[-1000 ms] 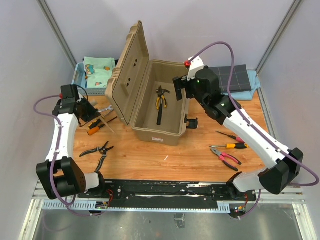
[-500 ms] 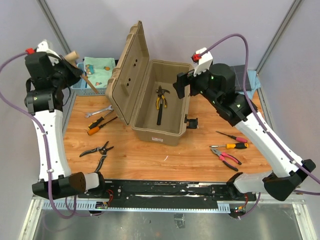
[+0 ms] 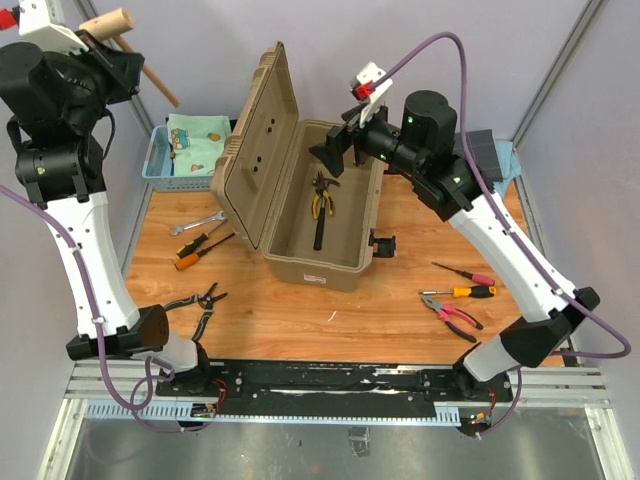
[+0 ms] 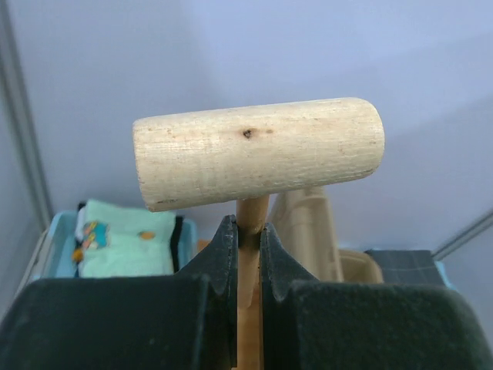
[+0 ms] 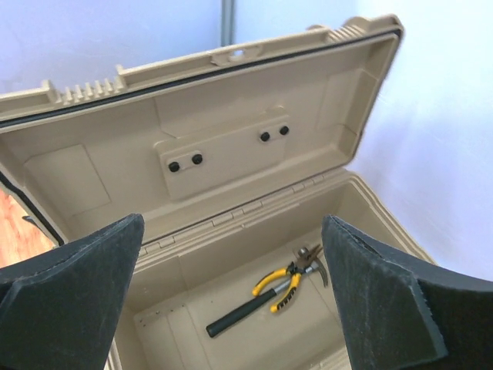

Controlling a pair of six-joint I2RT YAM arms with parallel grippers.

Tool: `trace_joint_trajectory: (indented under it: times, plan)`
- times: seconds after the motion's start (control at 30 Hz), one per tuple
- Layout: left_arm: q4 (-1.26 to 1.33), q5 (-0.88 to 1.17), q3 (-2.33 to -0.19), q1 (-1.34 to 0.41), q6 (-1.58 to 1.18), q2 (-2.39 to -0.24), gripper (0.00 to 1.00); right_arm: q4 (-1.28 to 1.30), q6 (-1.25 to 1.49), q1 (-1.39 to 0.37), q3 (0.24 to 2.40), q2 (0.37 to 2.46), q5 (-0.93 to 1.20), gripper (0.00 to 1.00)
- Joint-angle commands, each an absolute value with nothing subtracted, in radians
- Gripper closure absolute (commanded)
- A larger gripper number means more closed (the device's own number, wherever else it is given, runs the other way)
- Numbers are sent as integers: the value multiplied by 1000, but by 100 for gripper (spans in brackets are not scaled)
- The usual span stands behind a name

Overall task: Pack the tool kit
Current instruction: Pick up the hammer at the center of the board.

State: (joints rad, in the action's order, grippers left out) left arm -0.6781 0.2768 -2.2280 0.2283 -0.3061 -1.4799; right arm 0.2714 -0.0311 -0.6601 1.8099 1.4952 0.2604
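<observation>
Toolbox sits at the middle of the table, its long axis running from the lower to the upper part of the top view. Its lid is thrown open and stands nearly upright along the left side. A hammer and yellow pliers already lie on its floor. The next tool to go in looks to be the mallet, held high in the upper left corner of the top view. The left gripper is pressed together on the wooden handle just under the head, and the handle slopes down to the right. From there the box cavity lies to the right and lower, with the raised lid standing between gripper and opening. I judge the mallet must pass over the lid's top edge and then come down with its handle turned along the box's long axis. The right gripper hangs over the far right end of the box, looking into it, with its jaws spread wide, holding and touching nothing. It is the nearer arm to the opening but empty. More tools wait on the table: a wrench and screwdrivers at left, red pliers at lower right.
</observation>
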Motion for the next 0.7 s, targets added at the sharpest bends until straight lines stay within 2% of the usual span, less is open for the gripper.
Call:
trace_joint_trajectory:
  times: [0.0,0.13,0.3,0.4,0.67]
  plan:
    - [-492,517,-2323,233,-414,-1475,100,138,-125,-672,1823,1521,416,0]
    - [-410,690,-2412,234,-600,-1518,100,111,-170,-672,1881,1540,475,1]
    - [-285,849,-2305,233,-845,-1521,100,2,-181,-686,1847,1489,491,4]
    - [-219,906,-2206,233,-906,-1484,100,-1,-181,-695,1848,1462,482,7]
    - [-203,1054,-2187,217,-948,-1500,100,-31,-169,-757,1834,1437,518,15]
